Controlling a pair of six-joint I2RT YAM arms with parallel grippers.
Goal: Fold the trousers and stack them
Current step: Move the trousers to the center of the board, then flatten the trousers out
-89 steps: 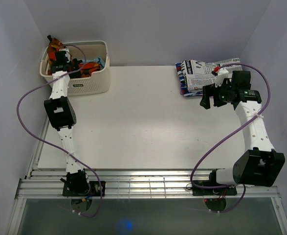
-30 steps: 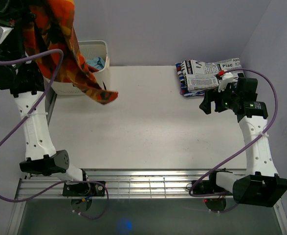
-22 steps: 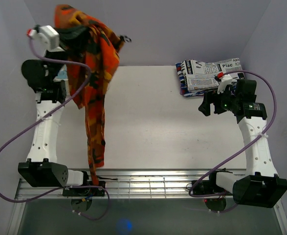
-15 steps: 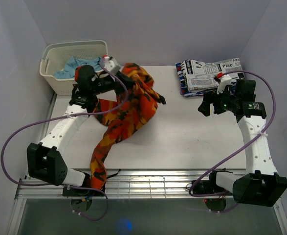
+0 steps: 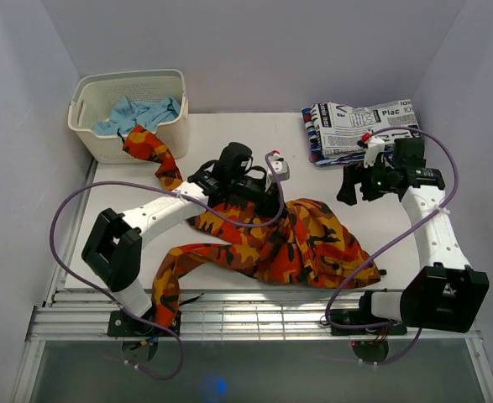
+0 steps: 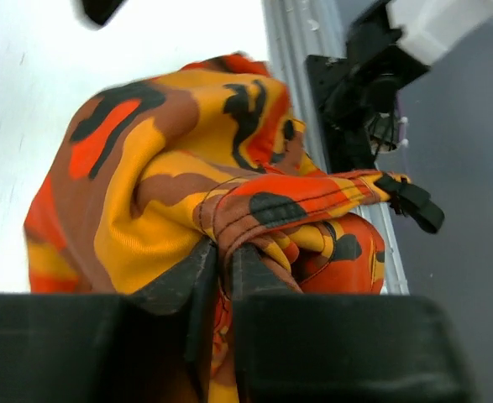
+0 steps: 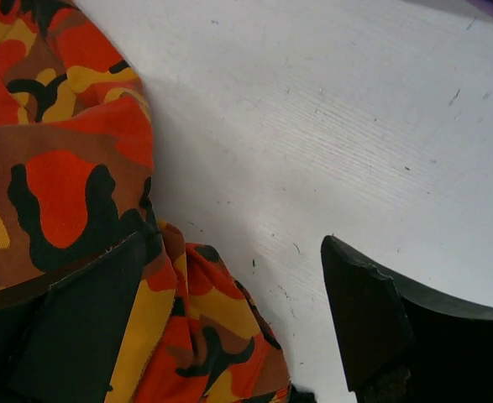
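The camouflage trousers (image 5: 301, 243) lie crumpled across the front middle of the table. One leg end reaches back to the basket, and another part hangs over the front edge. My left gripper (image 5: 270, 204) is shut on a fold of the trousers (image 6: 187, 159), and in the left wrist view the cloth is pinched between the two fingers (image 6: 221, 252). My right gripper (image 5: 353, 186) hovers just right of the heap, open. In the right wrist view its jaws (image 7: 229, 302) stand wide apart over the edge of the trousers (image 7: 70, 193) and bare table, with nothing held.
A white basket (image 5: 103, 147) at the back left holds a light blue cloth (image 5: 137, 111). A folded white garment with newspaper lettering (image 5: 355, 126) lies at the back right. Metal rails (image 5: 254, 315) run along the table's front edge. Purple cables loop beside both arms.
My left arm swung the trousers down from high above the basket onto the table and dragged them rightward, still gripping them. The right gripper shifted slightly toward the heap.
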